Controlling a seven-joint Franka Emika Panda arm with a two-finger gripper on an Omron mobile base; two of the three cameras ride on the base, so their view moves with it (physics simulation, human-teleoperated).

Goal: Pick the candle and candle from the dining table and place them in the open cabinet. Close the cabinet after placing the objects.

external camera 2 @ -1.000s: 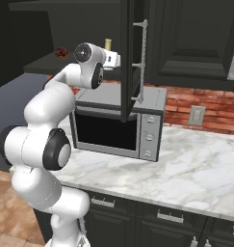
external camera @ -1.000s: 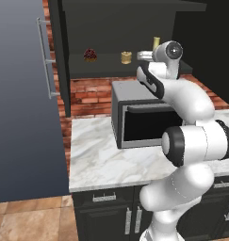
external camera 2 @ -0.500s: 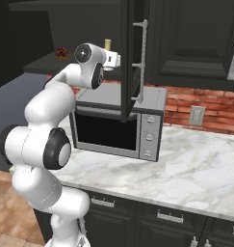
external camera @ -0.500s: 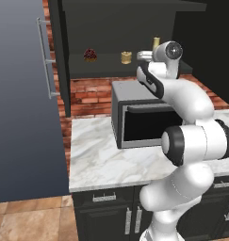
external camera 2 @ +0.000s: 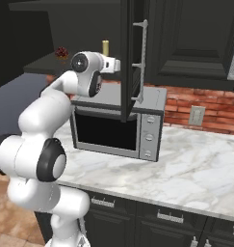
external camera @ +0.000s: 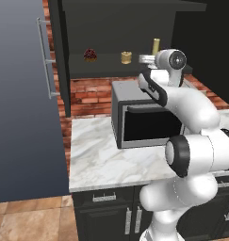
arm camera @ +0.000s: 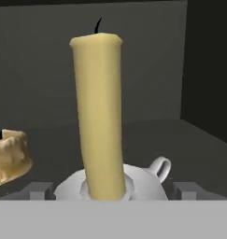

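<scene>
A: Reading any labels or writing?

B: None I can make out; the microwave (external camera: 144,120) has small round knobs on its right panel, but nothing legible.

A: What's around, biggest first?

B: Grey fridge on the left, behind the silver handle of the open left cabinet door. Black cabinet (external camera: 125,28) above the brick backsplash, its right door (external camera 2: 129,58) swung out toward us, edge-on in the right base view, with a long bar handle. Below sits the microwave on a marble counter (external camera: 102,157). The white arm (external camera: 191,113) rises in front of the microwave and hides its right side in the left base view.

A: And the candles?

B: Both stand on the cabinet shelf. Tall candle (arm camera: 100,112) upright on its silvery base (arm camera: 147,179), wick black. Short candle (external camera: 126,57) to its left, apart from it. Farther left, a dark-red lump (external camera: 90,55).

A: Gripper?

B: Gripper (arm camera: 112,190) is at the shelf by the tall candle. Its fingertips (arm camera: 40,189) stand wide on either side of the base, not pinching it.
</scene>
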